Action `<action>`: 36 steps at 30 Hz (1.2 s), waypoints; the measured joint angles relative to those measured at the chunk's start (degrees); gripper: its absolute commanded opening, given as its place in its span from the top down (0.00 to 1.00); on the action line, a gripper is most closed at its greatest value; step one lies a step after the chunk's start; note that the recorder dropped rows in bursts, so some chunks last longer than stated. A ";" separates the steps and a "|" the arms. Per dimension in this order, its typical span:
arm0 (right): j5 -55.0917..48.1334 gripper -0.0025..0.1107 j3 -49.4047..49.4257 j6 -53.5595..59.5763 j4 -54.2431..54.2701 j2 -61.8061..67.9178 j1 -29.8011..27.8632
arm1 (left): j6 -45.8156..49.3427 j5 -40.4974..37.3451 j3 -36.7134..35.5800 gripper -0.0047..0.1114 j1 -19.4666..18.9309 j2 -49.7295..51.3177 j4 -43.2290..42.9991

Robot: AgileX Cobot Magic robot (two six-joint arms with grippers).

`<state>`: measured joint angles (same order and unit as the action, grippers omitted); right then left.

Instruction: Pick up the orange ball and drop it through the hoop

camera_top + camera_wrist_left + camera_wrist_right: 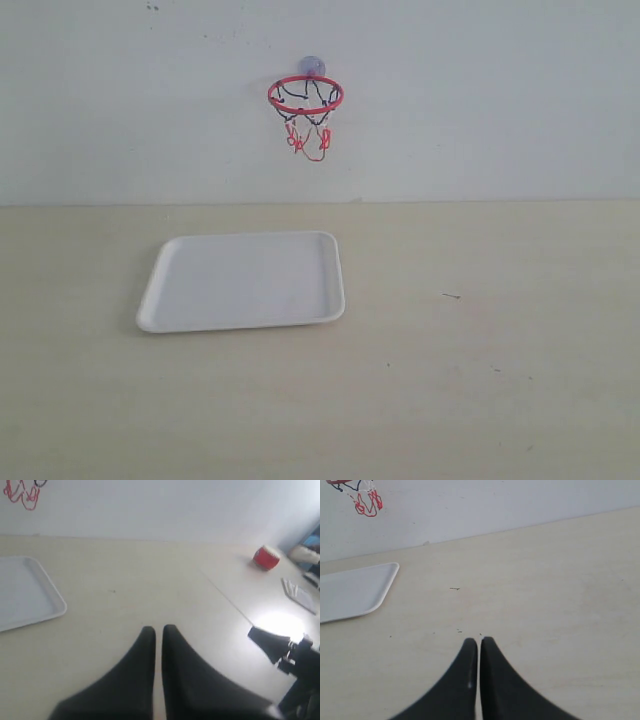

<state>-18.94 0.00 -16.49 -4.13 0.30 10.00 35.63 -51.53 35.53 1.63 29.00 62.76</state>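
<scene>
On my exterior feed a white tray (240,280) lies left of centre on the tabletop (480,380). The hoop (305,110) hangs on the far wall, above the tray's far right corner. My left gripper (158,630) is pressed together over bare tabletop, with a red round object (265,557) well beyond it. My right gripper (479,642) is pressed together too, pinching nothing.

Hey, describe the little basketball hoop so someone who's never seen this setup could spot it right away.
Look at the white wall behind the beige table. Stuck on it, above the white tray, is the hoop: a red ring on a bluish suction cup, with a black, white and red net hanging below. Nothing else is mounted on that wall.
</scene>
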 measured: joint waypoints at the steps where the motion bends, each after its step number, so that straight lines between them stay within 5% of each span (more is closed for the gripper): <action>1: 0.00 0.97 0.00 0.00 0.00 0.00 0.00 | 0.00 1.42 0.00 0.92 0.00 -0.29 1.25; 8: 0.00 0.97 0.00 0.00 0.00 0.00 -0.10 | 0.00 14.77 0.00 0.92 0.00 -8.16 1.17; 14: 0.00 0.97 0.00 0.00 0.00 0.00 -0.10 | -0.99 20.67 0.00 0.92 0.00 -18.51 -11.03; 28: 0.00 0.97 0.00 -0.10 0.00 0.00 -0.10 | -54.86 22.01 -4.63 0.92 0.00 -28.74 -60.58; 32: 0.00 0.97 0.00 -0.10 0.00 0.00 -0.10 | -71.68 26.36 -13.20 0.92 0.00 -28.74 -72.33; 36: 0.00 0.97 0.00 -0.10 0.00 0.00 -0.10 | -74.95 35.89 -26.86 0.92 0.00 -28.84 -72.84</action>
<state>-18.94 0.00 -16.59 -4.13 0.30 9.90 -39.32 -15.64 8.66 1.63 0.16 -10.07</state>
